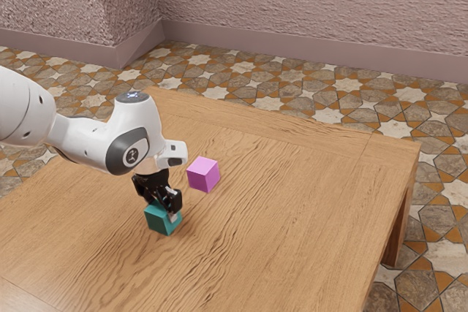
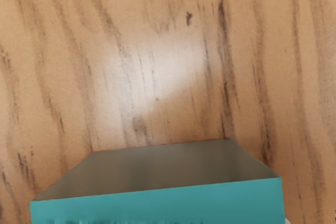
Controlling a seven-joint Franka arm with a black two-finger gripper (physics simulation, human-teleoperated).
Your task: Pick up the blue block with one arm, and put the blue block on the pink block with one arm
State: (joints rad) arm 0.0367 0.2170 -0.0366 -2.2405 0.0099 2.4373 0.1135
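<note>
Blue-green in colour, the blue block appears to rest on the wooden table. The gripper is lowered directly onto it from above, so that the block's upper part is partly hidden behind the black hand. Whether the gripper is clamped on the block or merely spread about it cannot be told from either view. In the wrist view the block's top face is found just under the hand, with bare wood grain beyond it. The pink block is set near the blue one but apart from it, toward the exterior view's right and farther back on the table. That offset is judged to govern the coming move: once a firm hold is confirmed, the block would have to be raised clear, carried a short way in that direction, and lowered squarely onto the pink block's top face.
</note>
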